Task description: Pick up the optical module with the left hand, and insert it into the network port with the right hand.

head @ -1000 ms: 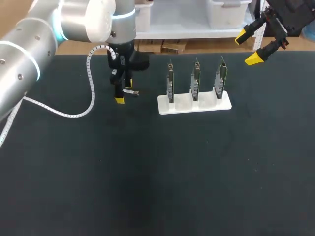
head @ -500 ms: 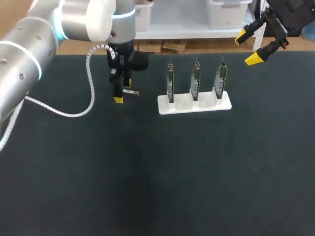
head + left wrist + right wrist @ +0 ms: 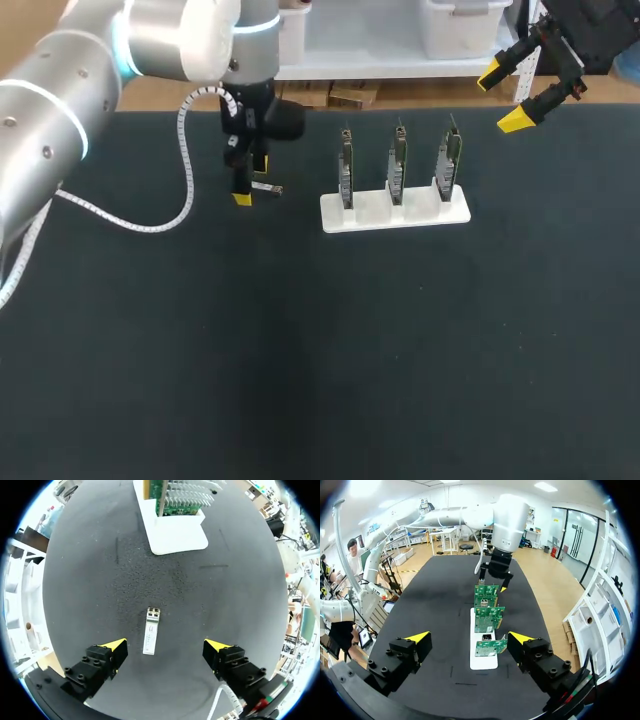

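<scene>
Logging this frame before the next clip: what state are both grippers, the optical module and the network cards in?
left gripper: open, one finger on each side of the module, neither touching it.
right gripper: open, empty, well apart from the cards.
optical module: lying flat on the table, not gripped.
network cards: three, upright in the white holder.

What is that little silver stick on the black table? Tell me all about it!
It is the optical module: a small, slim, silvery bar that looks like metal. Its darker end points toward the white stand. It lies flat on the black table, between the open jaws of the left gripper. Nothing touches it but the table.
</scene>
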